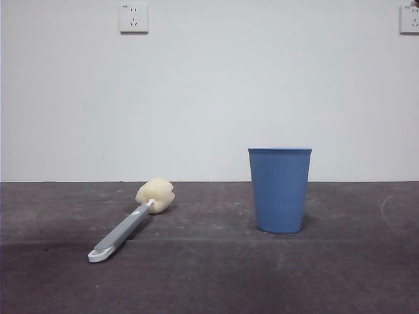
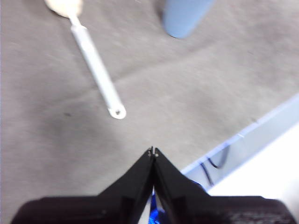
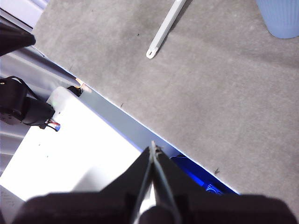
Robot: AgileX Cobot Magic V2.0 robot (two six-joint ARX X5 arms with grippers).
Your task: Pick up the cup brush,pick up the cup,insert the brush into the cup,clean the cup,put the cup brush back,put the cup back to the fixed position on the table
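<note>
The cup brush [image 1: 131, 224] lies flat on the table [image 1: 209, 275] at the left, its cream sponge head pointing back and its white tip toward the front. In the left wrist view the cup brush [image 2: 96, 70] lies ahead of my left gripper [image 2: 153, 151], which is shut on nothing and held above the table near its front edge. The blue ribbed cup [image 1: 279, 190] stands upright right of centre; the cup [image 2: 183, 16] is farther off. My right gripper [image 3: 153, 148] is shut and empty, over the table's front edge, with the brush handle [image 3: 164, 30] and the cup [image 3: 280, 16] far ahead.
A white wall with two sockets [image 1: 133, 17] stands behind the table. The table's front edge [image 3: 126, 116] runs below both grippers, with a white box [image 3: 74, 154] and black cabling [image 3: 21, 105] beyond it.
</note>
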